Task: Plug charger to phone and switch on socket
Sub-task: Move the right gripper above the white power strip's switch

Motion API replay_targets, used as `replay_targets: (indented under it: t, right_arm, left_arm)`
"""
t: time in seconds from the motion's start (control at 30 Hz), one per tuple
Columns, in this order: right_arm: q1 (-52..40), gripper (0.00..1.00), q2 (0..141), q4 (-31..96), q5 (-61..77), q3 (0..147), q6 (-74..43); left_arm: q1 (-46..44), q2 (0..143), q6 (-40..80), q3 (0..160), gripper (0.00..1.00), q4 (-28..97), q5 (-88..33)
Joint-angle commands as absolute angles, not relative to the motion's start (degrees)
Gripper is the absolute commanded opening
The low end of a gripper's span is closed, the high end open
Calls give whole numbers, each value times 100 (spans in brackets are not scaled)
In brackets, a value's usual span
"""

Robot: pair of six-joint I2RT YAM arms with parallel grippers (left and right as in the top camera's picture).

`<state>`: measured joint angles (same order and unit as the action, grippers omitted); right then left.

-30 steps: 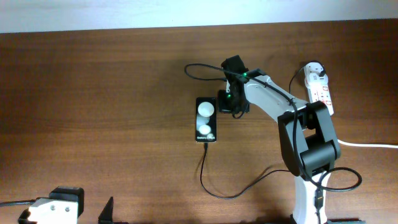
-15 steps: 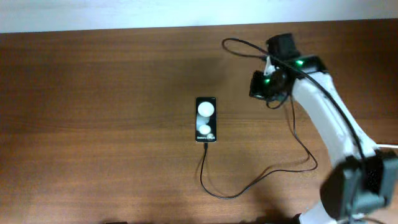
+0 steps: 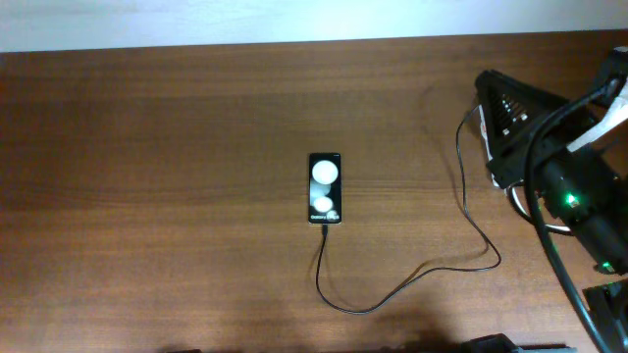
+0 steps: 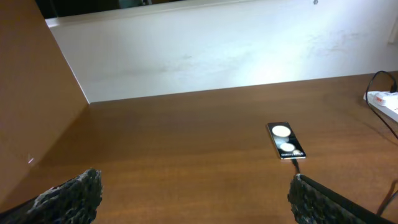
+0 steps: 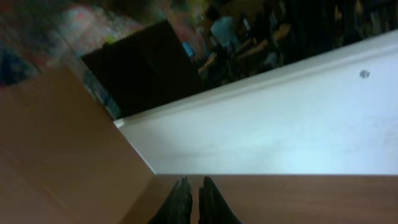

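Right gripper [image 5: 194, 202] noted nearly closed, empty; left gripper [image 4: 193, 199] wide. Phone [image 3: 326, 187], charger [image 3: 412, 279] attached, well to its left; socket [image 4: 384, 101] judged beneath its arm. Risk: cable snagged on descent, plug pulled out.

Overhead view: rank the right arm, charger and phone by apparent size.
1. Right arm, though nearness to the camera inflates it.
2. Charger, thin but long.
3. Phone, smallest.

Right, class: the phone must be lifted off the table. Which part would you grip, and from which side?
Grip the phone across its long edges, mid-length, coming straight down. It lies flat on the table, so only its thin sides offer purchase, and the narrow width suits the jaws. Avoid the near short end, where the cable joins.
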<state>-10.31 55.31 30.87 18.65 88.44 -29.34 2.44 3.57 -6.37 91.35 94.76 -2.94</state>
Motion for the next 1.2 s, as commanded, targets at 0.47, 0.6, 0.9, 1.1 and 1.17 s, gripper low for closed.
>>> replay_targets:
  t: [0.47, 0.6, 0.9, 1.1, 1.17]
  right_arm:
    - [-1052, 15, 5586, 3363, 1990, 8884, -2875]
    - [-1052, 16, 5586, 3363, 1990, 8884, -2877]
    - [-1052, 18, 5583, 3341, 1990, 8884, -2877]
    - [-1052, 18, 5583, 3319, 1990, 8884, -2877]
    - [-1052, 18, 5583, 3319, 1990, 8884, -2877]
  left_arm:
    - [276, 45, -694, 9223, 99, 9327, -148]
    - [276, 45, -692, 8578, 99, 8405, -172]
    - [279, 45, -692, 4657, 99, 5155, -663]
    - [279, 45, -692, 2696, 99, 3378, -663]
    - [279, 45, -692, 2375, 99, 3087, -661]
